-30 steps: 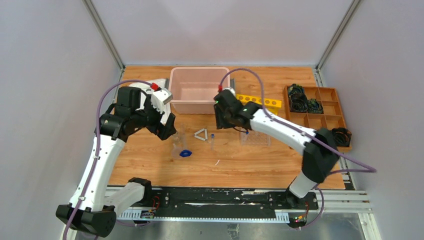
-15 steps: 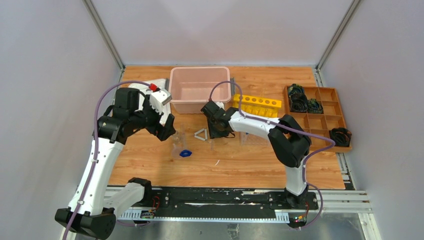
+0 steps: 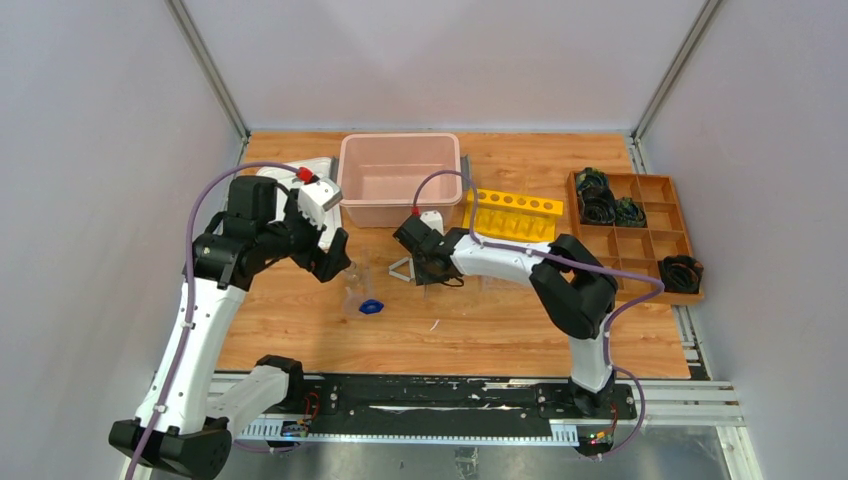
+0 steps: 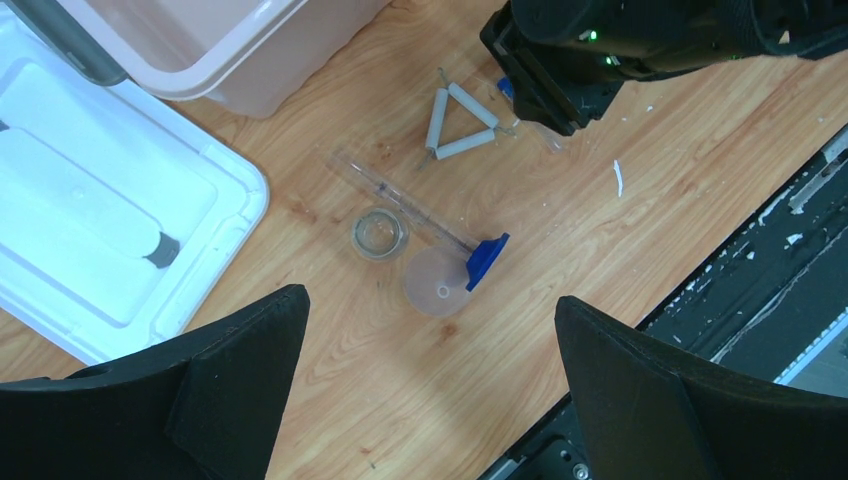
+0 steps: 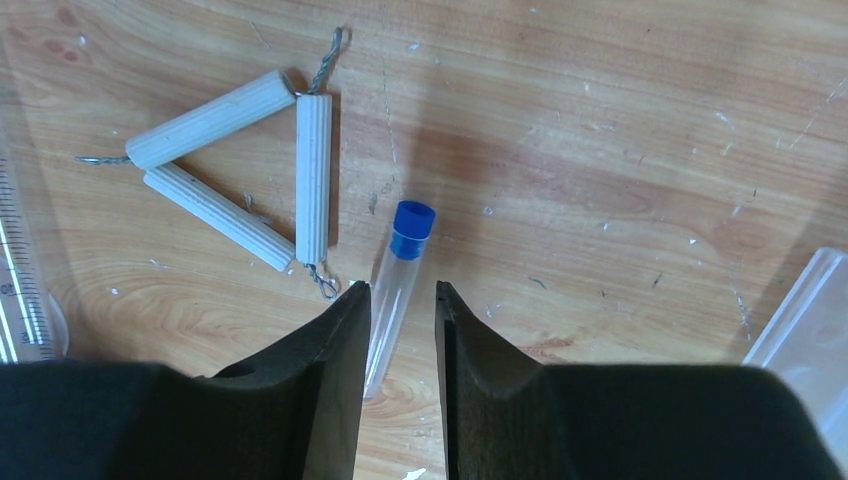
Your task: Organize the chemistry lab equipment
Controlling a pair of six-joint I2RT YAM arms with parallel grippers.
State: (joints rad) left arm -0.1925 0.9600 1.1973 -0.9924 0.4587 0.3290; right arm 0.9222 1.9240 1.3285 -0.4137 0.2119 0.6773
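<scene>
Nearest the arm bases, the blue piece [image 4: 487,260] sits on the end of a clear cylinder [image 4: 400,195] lying flat on the table [image 3: 500,330]. 1 small beaker [image 4: 379,232] stands upright just beside that cylinder. The left gripper [image 4: 430,295] hovers above them, its 2 fingers spread wide and holding nothing.

A little farther in, the white triangle [image 5: 250,170] lies flat. A blue-capped tube [image 5: 408,240] lies just beside it, cap pointing away from the arm. The right gripper [image 5: 401,288] is down at the table with its 2 fingers straddling the tube's clear end. They are only narrowly parted, with slim gaps on both sides, so nothing is clamped. The clear rack [image 5: 810,320] shows at the right.

Beyond stand the pink bin [image 3: 400,180], a white lid [image 4: 100,240] and a yellow rack [image 3: 513,212].
</scene>
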